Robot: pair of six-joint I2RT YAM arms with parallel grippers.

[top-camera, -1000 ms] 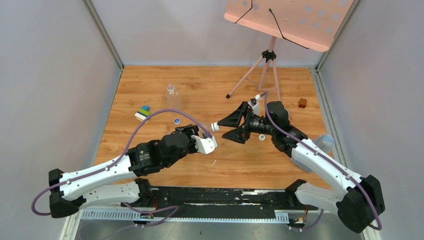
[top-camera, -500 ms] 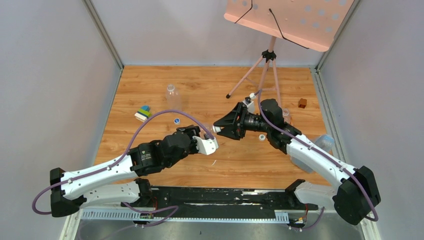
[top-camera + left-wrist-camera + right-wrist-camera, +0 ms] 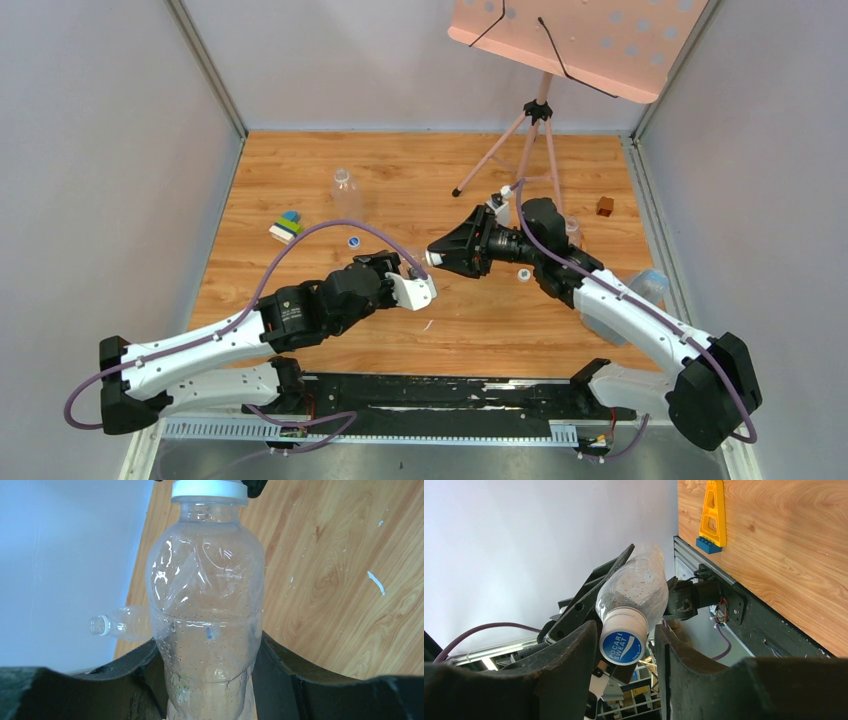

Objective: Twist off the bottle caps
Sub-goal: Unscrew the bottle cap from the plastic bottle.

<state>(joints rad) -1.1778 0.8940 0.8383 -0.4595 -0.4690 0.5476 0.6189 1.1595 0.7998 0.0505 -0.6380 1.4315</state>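
**Q:** State of the left tool (image 3: 413, 277)?

**A:** Clamped on the lower body of a clear plastic bottle (image 3: 207, 595). The bottle is held above the wooden counter (image 3: 470, 320), neck pointing toward the right arm.

**Q:** Location of the bottle cap (image 3: 623, 641)?

**A:** On the bottle's neck. It is white, with a blue Pocari Sweat label on its end face.

**Q:** State of the right tool (image 3: 436, 257)?

**A:** Partly open around that cap, one finger at each side. A loose blue cap (image 3: 353, 241) lies on the counter, well apart.
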